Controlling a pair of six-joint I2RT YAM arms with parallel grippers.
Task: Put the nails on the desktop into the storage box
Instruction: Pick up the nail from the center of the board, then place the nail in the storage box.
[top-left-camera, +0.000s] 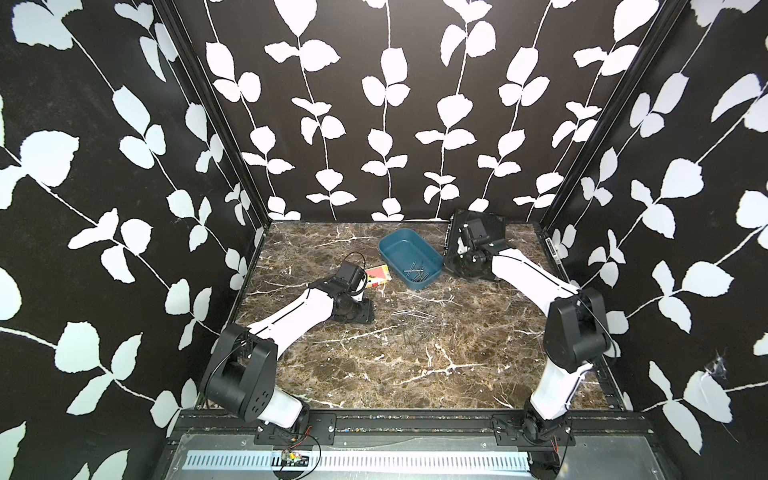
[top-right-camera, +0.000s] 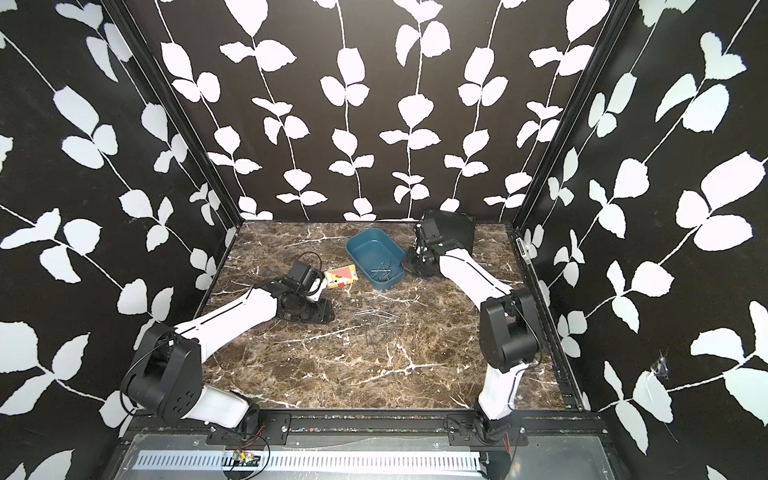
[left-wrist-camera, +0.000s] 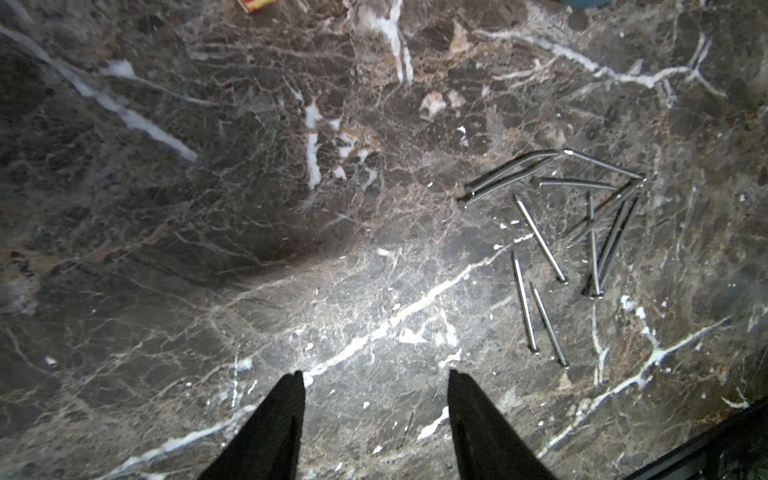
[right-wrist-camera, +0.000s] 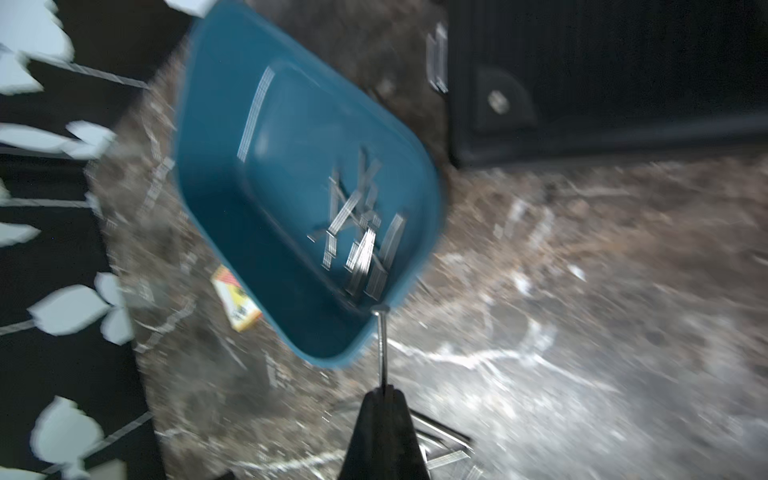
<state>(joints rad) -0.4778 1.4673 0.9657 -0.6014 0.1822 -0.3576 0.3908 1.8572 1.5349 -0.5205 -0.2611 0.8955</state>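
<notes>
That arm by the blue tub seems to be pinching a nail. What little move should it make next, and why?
Probably ease the nail a little further over the storage box before letting go. The right jaws are shut on it, and in the right wrist view its head sits only at the box's rim. The other nails already lie well inside.

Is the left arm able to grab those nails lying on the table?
Probably yes. The left gripper is open and empty, the loose nails lie just beside it on the desktop, and nothing stands between.
</notes>
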